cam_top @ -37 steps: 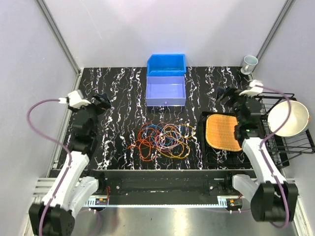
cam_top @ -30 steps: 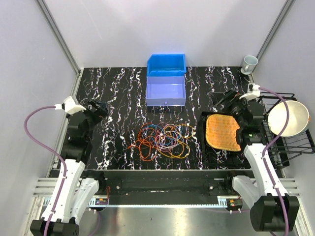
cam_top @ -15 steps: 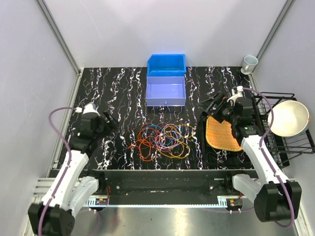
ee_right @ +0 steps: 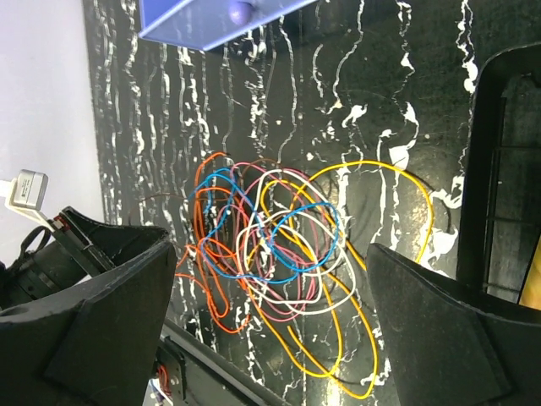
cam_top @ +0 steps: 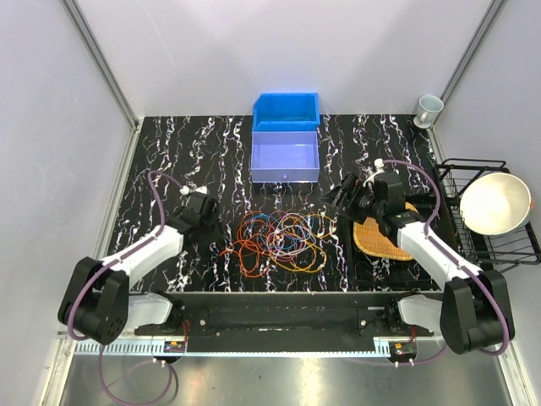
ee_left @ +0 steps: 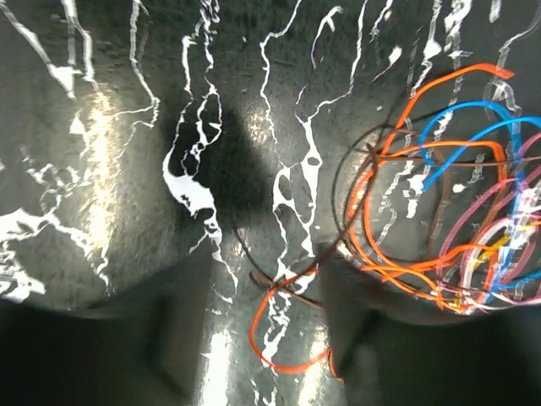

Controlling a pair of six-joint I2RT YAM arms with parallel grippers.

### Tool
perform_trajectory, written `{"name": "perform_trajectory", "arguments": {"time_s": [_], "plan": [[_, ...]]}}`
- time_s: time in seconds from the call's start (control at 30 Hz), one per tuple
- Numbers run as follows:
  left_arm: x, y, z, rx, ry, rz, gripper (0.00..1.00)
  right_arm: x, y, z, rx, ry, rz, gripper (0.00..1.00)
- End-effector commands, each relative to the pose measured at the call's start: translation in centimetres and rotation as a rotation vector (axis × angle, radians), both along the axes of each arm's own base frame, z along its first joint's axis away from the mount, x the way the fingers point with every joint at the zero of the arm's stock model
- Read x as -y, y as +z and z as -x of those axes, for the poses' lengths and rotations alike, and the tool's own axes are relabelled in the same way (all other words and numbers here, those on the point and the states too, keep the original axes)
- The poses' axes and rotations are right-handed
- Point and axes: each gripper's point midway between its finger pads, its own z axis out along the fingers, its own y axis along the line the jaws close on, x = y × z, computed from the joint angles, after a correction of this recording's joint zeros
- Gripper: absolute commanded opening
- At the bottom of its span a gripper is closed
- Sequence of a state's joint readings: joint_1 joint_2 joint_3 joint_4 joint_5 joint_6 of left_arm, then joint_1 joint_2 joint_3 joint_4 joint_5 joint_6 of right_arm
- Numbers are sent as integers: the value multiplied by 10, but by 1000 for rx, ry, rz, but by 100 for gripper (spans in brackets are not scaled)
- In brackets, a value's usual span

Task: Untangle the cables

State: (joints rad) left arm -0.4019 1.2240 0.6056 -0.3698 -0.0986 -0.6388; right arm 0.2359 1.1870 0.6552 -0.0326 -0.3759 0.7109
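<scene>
The cables [cam_top: 283, 238] lie in one loose tangle in the middle of the black marbled table [cam_top: 169, 152], between my two grippers. They are orange, red, yellow, blue, pink and white loops crossing over each other.

My left gripper [cam_top: 213, 227] is low over the table just left of the tangle, pointing toward it. In the left wrist view its fingers [ee_left: 169, 338] are spread, blurred and dark at the bottom of the picture. A small orange loop [ee_left: 283, 338] at the left fringe of the pile lies on the table between them. I cannot tell whether either finger touches it. The rest of the pile [ee_left: 439, 211] spreads off to the right.

My right gripper [cam_top: 340, 196] hangs over the table at the far right side of the tangle, just left of the black tray [cam_top: 351, 254] that holds the orange woven mat [cam_top: 380, 235]. In the right wrist view its fingers [ee_right: 93, 313] are wide apart and hold nothing. The whole tangle [ee_right: 287, 220] shows in the gap between them, below the gripper. A big yellow loop [ee_right: 406, 182] reaches out toward the tray's edge [ee_right: 482, 169].

Far of the tangle stands a lavender bin [cam_top: 285, 156], with a bright blue bin [cam_top: 286, 108] touching its far side. On the right a white bowl [cam_top: 494, 203] rests in a black wire rack [cam_top: 507, 245], and a pale cup [cam_top: 428, 108] stands in the far right corner.
</scene>
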Motion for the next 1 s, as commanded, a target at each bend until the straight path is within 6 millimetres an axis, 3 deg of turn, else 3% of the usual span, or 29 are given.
{"name": "perform_trajectory", "arguments": {"time_s": [0.0, 0.03, 0.07, 0.17, 0.2, 0.23, 0.27, 0.3, 0.33, 0.37, 0.4, 0.43, 0.47, 0.5, 0.53, 0.6, 0.63, 0.67, 0.77, 0.97], "plan": [[6, 16, -36, 107, -33, -47, 17, -7, 7, -15, 80, 19, 8, 100], [7, 19, -38, 105, -35, -51, 0, -7, 7, -18, 78, 21, 9, 100], [6, 24, -42, 114, -28, -60, 0, -8, 6, -18, 74, 28, 12, 100], [14, 68, -58, 207, -30, -42, 0, -12, 13, -21, 78, 39, 7, 100], [18, 102, -72, 277, -29, -33, 0, -14, 17, -20, 81, 49, 6, 100], [23, 154, -83, 347, -52, -40, 0, -19, 33, -20, 89, 77, 2, 100], [22, 167, -81, 341, -62, -57, 0, -22, 53, -24, 127, 85, -7, 100], [24, 181, -84, 358, -72, -63, 0, -23, 58, -22, 123, 100, -1, 100], [27, 221, -92, 433, -87, -49, 0, -26, 69, -21, 141, 123, -9, 100], [28, 233, -90, 434, -108, -52, 0, -29, 92, -24, 188, 137, -16, 100], [31, 247, -92, 450, -127, -46, 0, -30, 100, -23, 195, 153, -10, 100], [40, 287, -93, 524, -175, -11, 0, -33, 111, -21, 216, 178, -20, 100], [43, 300, -90, 534, -208, -1, 0, -36, 133, -21, 263, 199, -33, 100], [49, 313, -91, 548, -244, 14, 0, -38, 144, -20, 289, 221, -37, 100], [58, 349, -87, 622, -302, 55, 0, -43, 156, -15, 312, 255, -58, 100], [66, 369, -82, 645, -359, 83, 0, -48, 187, -11, 387, 300, -82, 100], [72, 393, -76, 699, -406, 115, 0, -52, 197, -5, 409, 339, -98, 100], [75, 401, -73, 717, -427, 129, 0, -53, 214, -3, 451, 355, -105, 100], [85, 433, -60, 788, -491, 193, 0, -58, 239, 9, 529, 421, -128, 100], [100, 477, -41, 902, -607, 286, 0, -70, 260, 22, 621, 505, -184, 100]]}}
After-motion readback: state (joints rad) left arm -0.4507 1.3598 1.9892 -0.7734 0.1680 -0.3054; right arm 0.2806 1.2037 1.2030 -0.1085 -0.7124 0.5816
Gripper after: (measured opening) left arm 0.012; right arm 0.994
